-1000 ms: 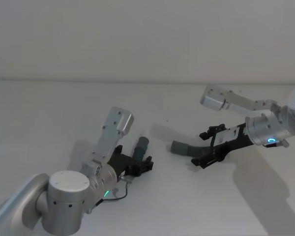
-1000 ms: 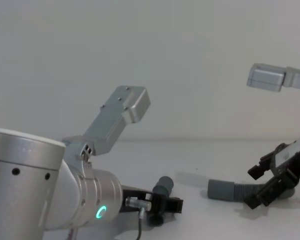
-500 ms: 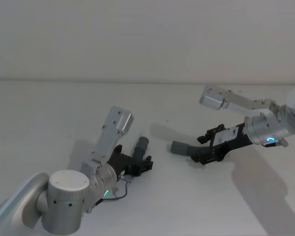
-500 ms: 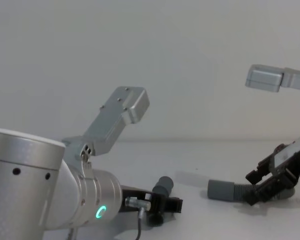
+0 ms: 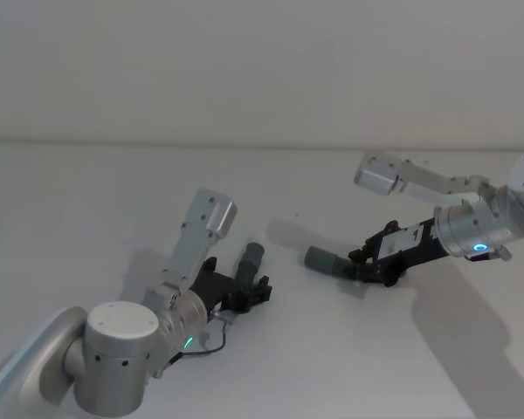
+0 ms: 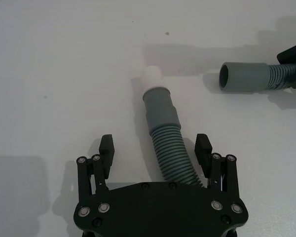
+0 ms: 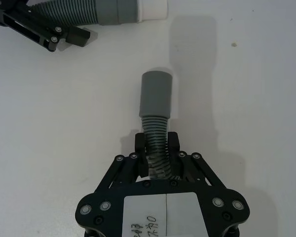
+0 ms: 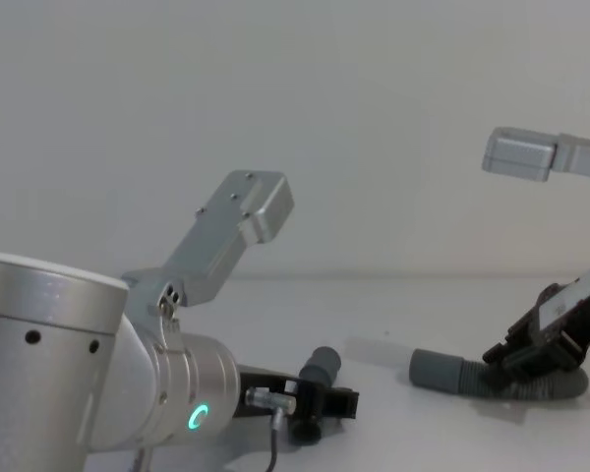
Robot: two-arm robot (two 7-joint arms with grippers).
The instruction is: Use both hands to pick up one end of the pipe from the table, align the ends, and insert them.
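From the head view, the left tool (image 5: 249,292) sits low over the white tabletop (image 5: 87,201), with the left hose (image 5: 251,259) poking out ahead of it. Well apart across bare surface, the right tool (image 5: 373,266) has the right hose (image 5: 325,260), wide end aimed toward the left one. There's a plain pale wall (image 5: 244,61) behind. Over to the left wrist view: fingers (image 6: 106,150) spread wide, one on either side of the ribbed body and neither touching it. The hose lies flat between them, grey cuff (image 6: 160,106) and white tip (image 6: 152,77) pointing away. Right wrist view: jaws clamped tight on the ribs just behind the smooth cuff (image 7: 156,94). Chest view: the right hose lies low along the tabletop, cuff toward the middle, tool pinching it from above. The left hose's end peeks up just past its own open tool.
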